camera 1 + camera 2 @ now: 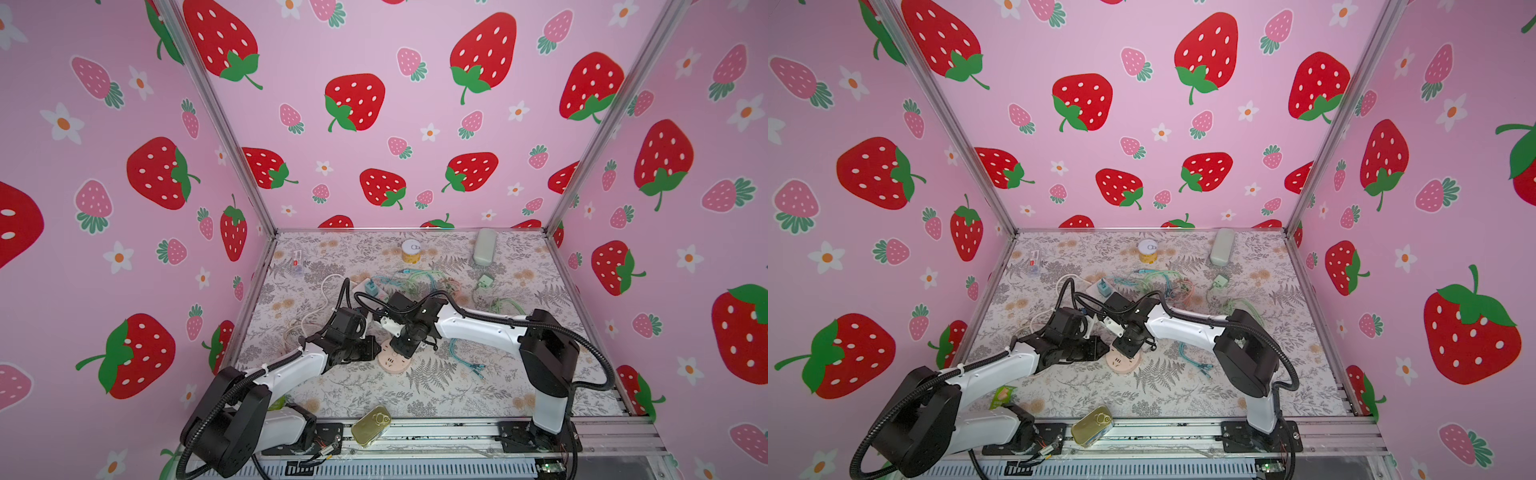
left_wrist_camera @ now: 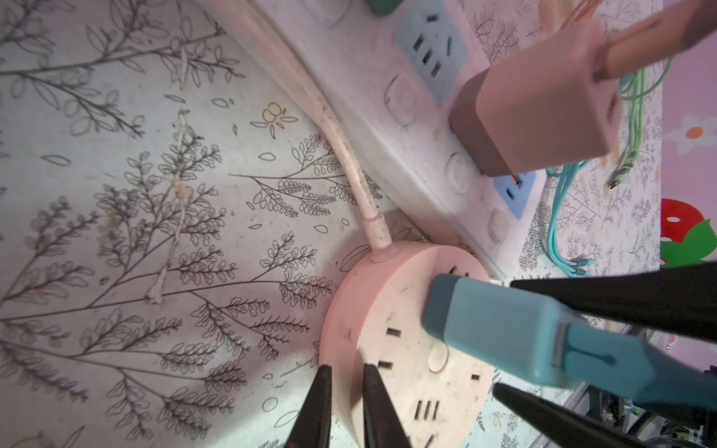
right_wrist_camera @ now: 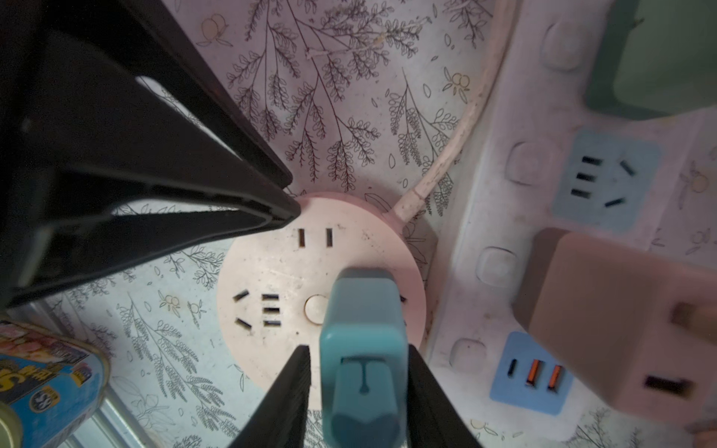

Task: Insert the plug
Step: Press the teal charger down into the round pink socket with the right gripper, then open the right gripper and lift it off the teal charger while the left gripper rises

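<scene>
A teal plug (image 3: pixel 364 329) stands upright on the face of the round pink socket (image 3: pixel 279 271), and its prongs do not show. My right gripper (image 3: pixel 359 347) straddles the plug body. One finger lies against it and a thin gap shows at the other, so the jaws are slightly open. The left wrist view shows the same plug (image 2: pixel 504 333) between the right gripper's black fingers (image 2: pixel 620 298). My left gripper (image 2: pixel 347 368) is shut on the rim of the round socket (image 2: pixel 388 310). In both top views the two grippers meet over the socket (image 1: pixel 392 363) (image 1: pixel 1121 365).
A white power strip (image 2: pixel 388 97) with a pink adapter cube (image 2: pixel 543 104) plugged in lies right behind the round socket. Teal and green cables (image 1: pixel 465 357) trail to the right. A gold tin (image 1: pixel 371 424) sits at the front edge, and a yellow can (image 1: pixel 411 251) and a grey case (image 1: pixel 485 247) at the back.
</scene>
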`<act>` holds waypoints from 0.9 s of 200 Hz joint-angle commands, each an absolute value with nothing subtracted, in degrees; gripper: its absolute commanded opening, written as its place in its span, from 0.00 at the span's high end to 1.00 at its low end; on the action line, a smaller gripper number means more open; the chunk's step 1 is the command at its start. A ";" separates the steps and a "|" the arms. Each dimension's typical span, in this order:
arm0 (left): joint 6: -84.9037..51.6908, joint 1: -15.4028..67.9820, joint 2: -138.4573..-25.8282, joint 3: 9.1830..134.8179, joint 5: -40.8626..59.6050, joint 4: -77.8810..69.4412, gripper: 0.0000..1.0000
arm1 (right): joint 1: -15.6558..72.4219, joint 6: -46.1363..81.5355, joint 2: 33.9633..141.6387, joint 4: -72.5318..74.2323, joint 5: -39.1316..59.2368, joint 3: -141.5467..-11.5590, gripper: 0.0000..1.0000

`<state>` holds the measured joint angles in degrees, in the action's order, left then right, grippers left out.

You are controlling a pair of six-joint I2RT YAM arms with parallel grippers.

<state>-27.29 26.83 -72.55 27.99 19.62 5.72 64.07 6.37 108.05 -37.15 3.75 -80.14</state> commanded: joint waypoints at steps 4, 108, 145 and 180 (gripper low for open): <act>-27.69 26.44 -72.25 28.99 19.05 9.09 0.82 | 64.42 6.93 105.39 -39.02 6.75 -78.94 0.54; -26.89 26.30 -74.52 32.43 19.76 9.50 0.82 | 63.92 7.47 92.08 -34.65 18.82 -67.74 0.40; -26.90 26.19 -74.62 33.04 20.13 9.83 0.82 | 63.57 5.46 85.70 -29.31 25.40 -65.77 0.38; -26.50 25.88 -73.40 34.05 20.26 11.11 0.82 | 59.20 6.76 78.90 -22.86 24.59 -65.00 0.37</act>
